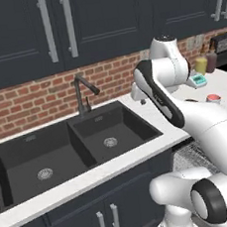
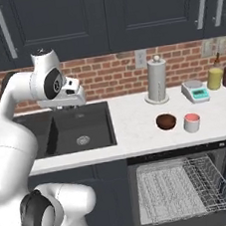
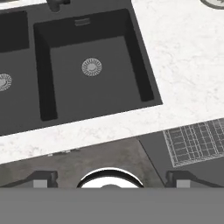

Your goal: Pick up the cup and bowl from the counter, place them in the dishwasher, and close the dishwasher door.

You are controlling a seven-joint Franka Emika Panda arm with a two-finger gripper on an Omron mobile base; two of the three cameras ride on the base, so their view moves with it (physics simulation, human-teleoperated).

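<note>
Your arm is folded high, elbow up, with the gripper (image 2: 69,104) hanging above the counter (image 2: 132,127) at the right-hand sink basin (image 2: 79,129), pointing down. In the hand view its fingertips (image 3: 43,178) stand wide apart with nothing between them. You have the bowl (image 2: 166,121) and the cup (image 2: 192,122) side by side on the counter, well to the gripper's right. Below them the dishwasher (image 2: 182,187) is open, wire rack (image 2: 194,187) pulled out.
</note>
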